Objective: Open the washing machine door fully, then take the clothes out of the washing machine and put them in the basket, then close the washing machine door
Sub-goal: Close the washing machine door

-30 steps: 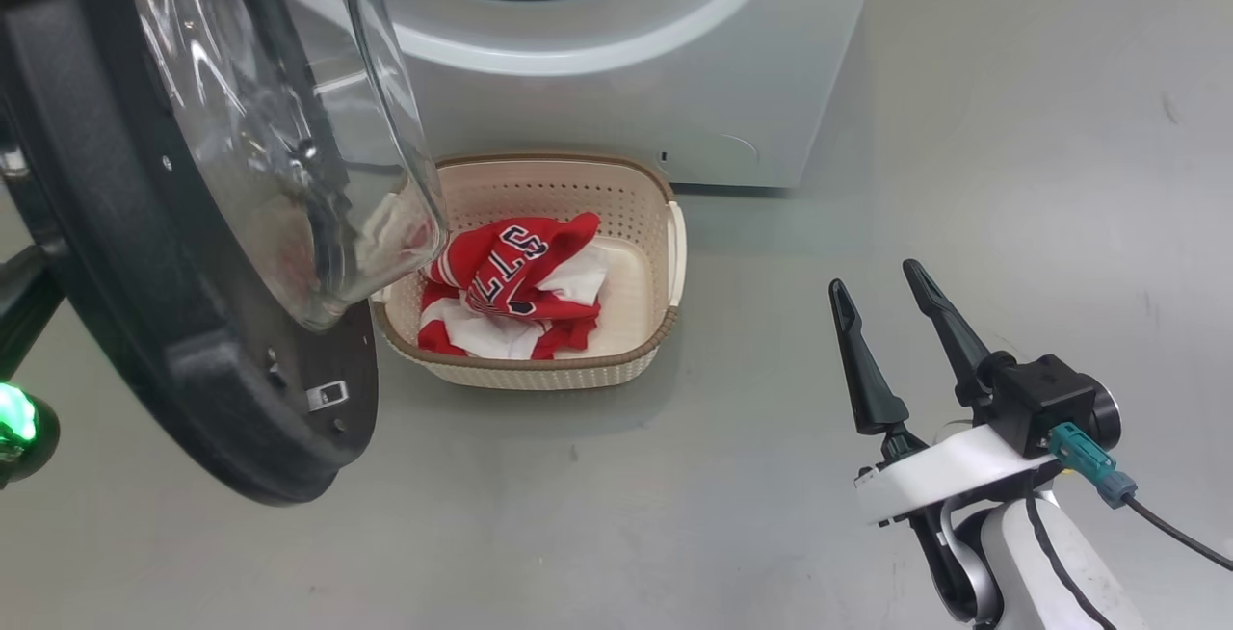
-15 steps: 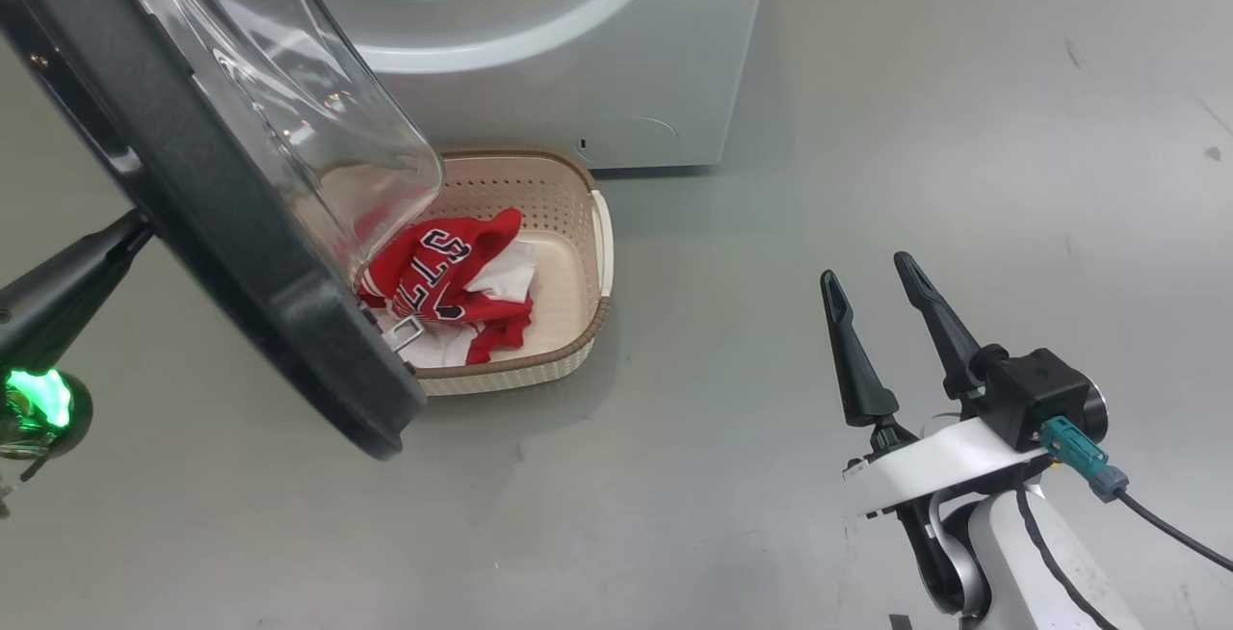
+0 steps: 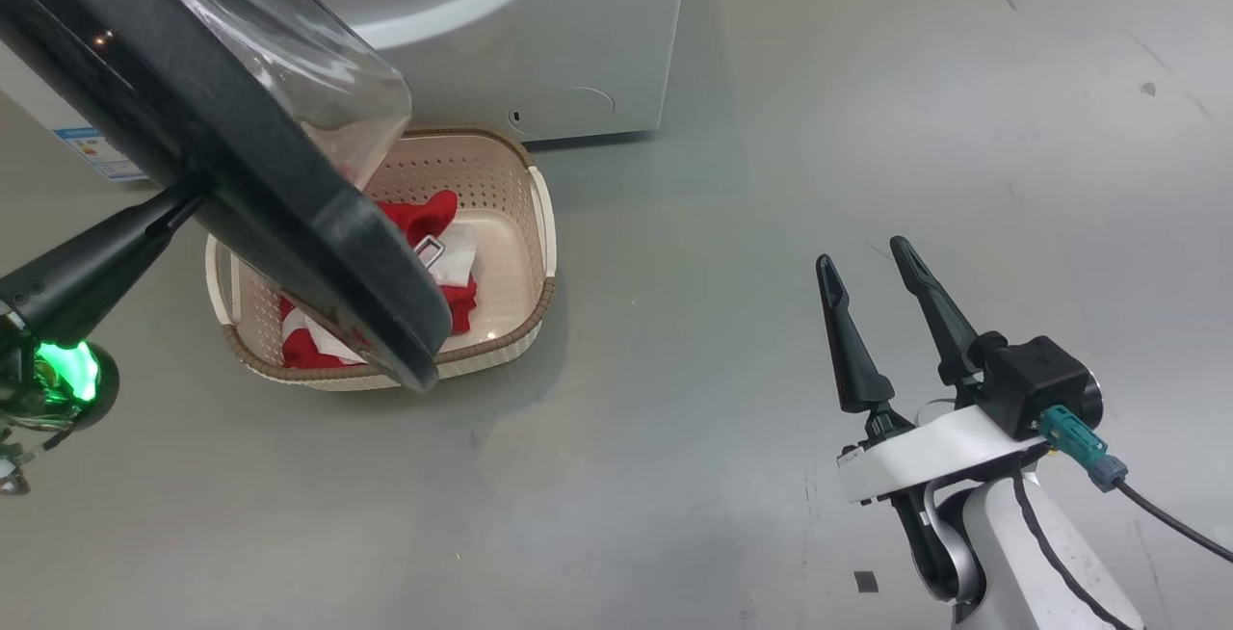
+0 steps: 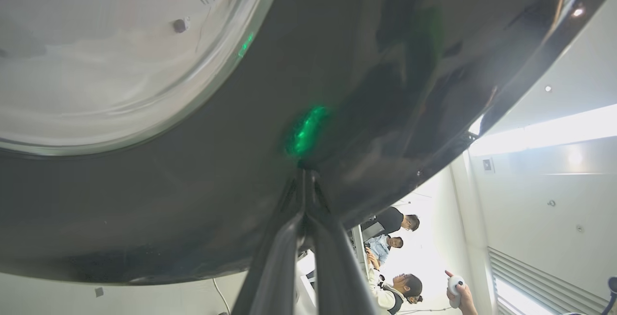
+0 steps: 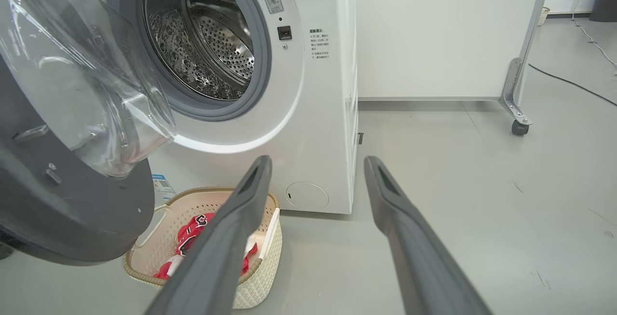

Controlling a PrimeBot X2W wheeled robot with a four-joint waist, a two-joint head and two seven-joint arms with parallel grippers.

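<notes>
One contact point: left gripper, closed, tips on the glossy washing machine door rim, could skid off. Red clothes sit in the basket beneath the door; right gripper open, empty.

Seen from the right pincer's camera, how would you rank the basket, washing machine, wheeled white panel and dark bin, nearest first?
1. basket, low left on the floor.
2. washing machine, just behind the basket.
3. wheeled white panel, beyond the machine, centre right.
4. dark bin, far top right corner.
</notes>
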